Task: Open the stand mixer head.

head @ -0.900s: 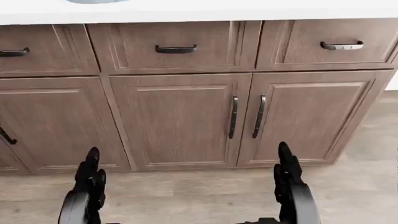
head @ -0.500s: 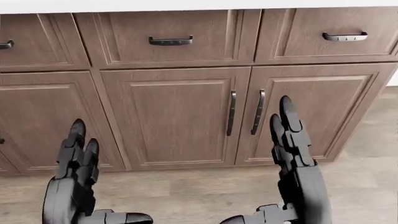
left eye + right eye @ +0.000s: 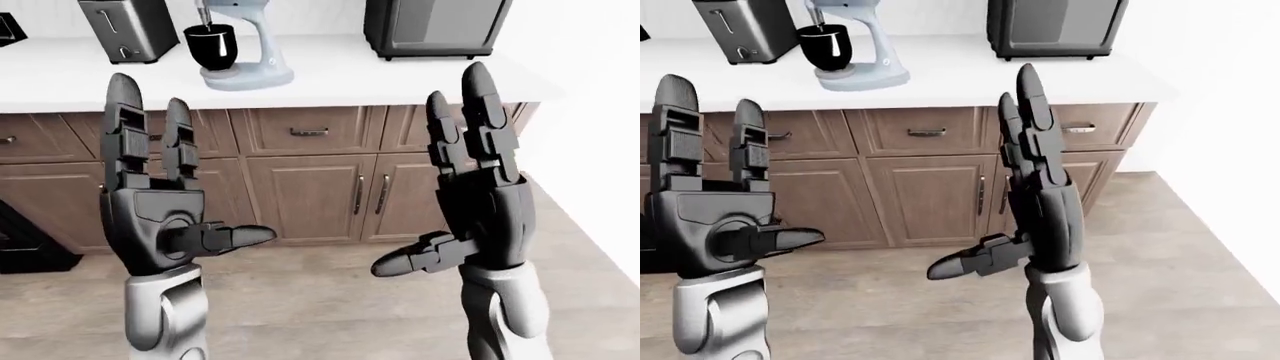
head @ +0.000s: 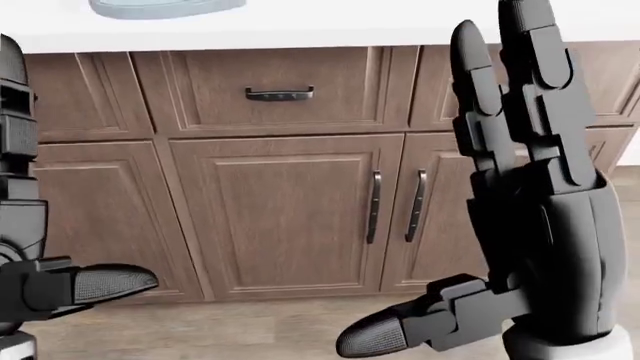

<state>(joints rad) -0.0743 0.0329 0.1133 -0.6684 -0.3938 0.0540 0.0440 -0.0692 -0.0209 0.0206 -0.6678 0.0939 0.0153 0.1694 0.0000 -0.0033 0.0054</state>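
The stand mixer (image 3: 243, 46) is pale blue with a black bowl (image 3: 210, 45). It stands on the white counter (image 3: 400, 75) at the top left of the left-eye view, and its head is cut off by the top edge. Only its base (image 4: 165, 6) shows in the head view. My left hand (image 3: 190, 172) and right hand (image 3: 435, 165) are raised in front of the cabinets, palms facing each other, fingers straight up, thumbs pointing inward. Both are open and empty, well short of and below the mixer.
A dark toaster (image 3: 130, 26) stands left of the mixer and a dark microwave-like box (image 3: 435, 26) to its right. Brown drawers and doors (image 3: 310, 176) run below the counter. A black object (image 3: 20, 240) sits low at the left. A white wall (image 3: 600, 112) stands at the right.
Both hands have risen from the bottom of the head view to in front of the cabinets, fingers spread upward. The head view has tilted slightly, so the counter edge sits lower.
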